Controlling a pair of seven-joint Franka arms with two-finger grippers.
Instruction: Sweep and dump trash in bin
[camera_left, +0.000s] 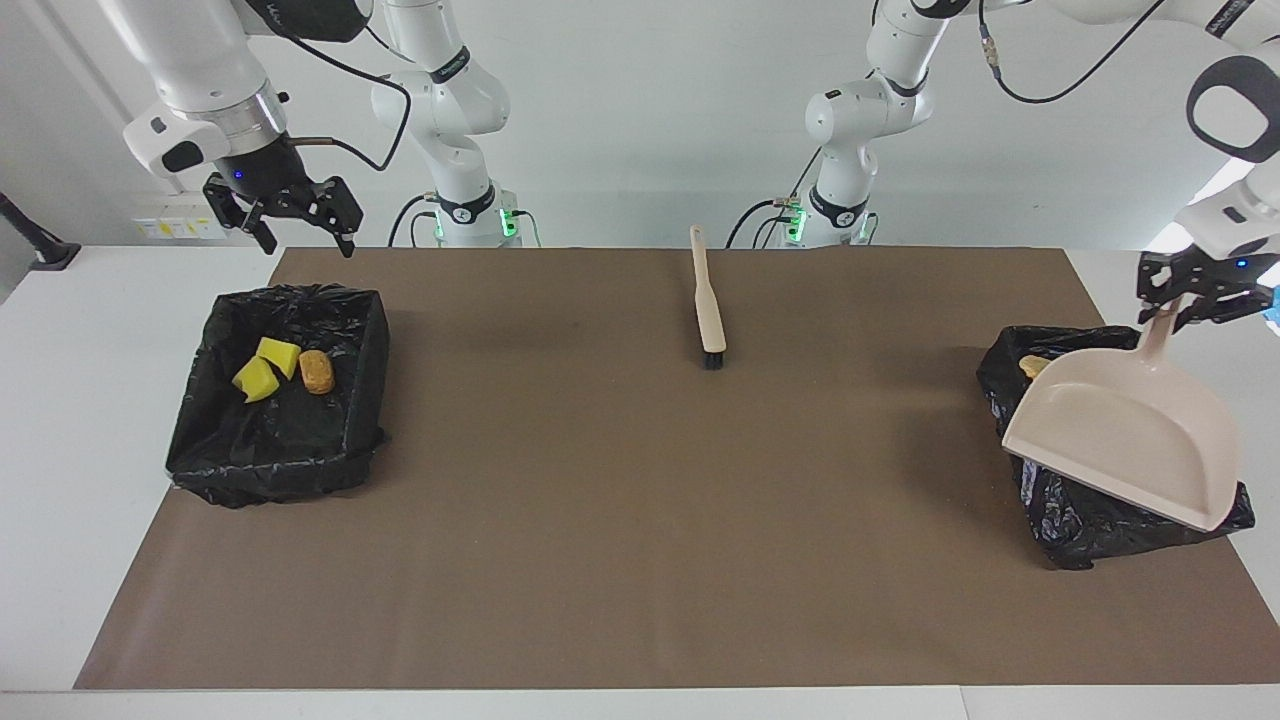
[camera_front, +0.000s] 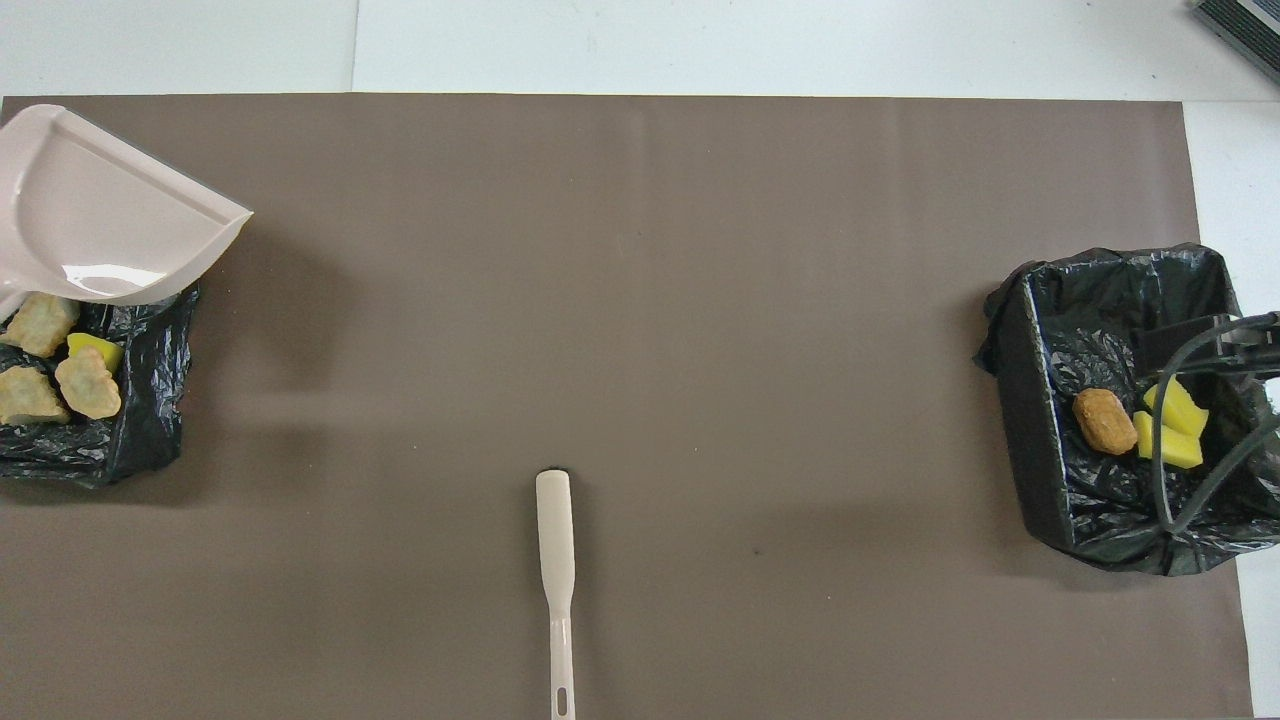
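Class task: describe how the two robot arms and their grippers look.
Both arms are glossy white with rounded links and dark grey joint bands. Loose black cables run along them. The right gripper and left gripper are black, each with a small blue light. Green lights glow at both bases.

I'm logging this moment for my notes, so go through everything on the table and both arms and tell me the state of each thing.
Left gripper: shut on the dustpan's handle.
Dustpan: held tilted in the air over the bin at the left arm's end, empty.
Right gripper: jaws open, empty, raised.
Brush: lying flat on the mat, untouched.
Bin at the left arm's end: holds trash.
Bin at the right arm's end: holds trash.
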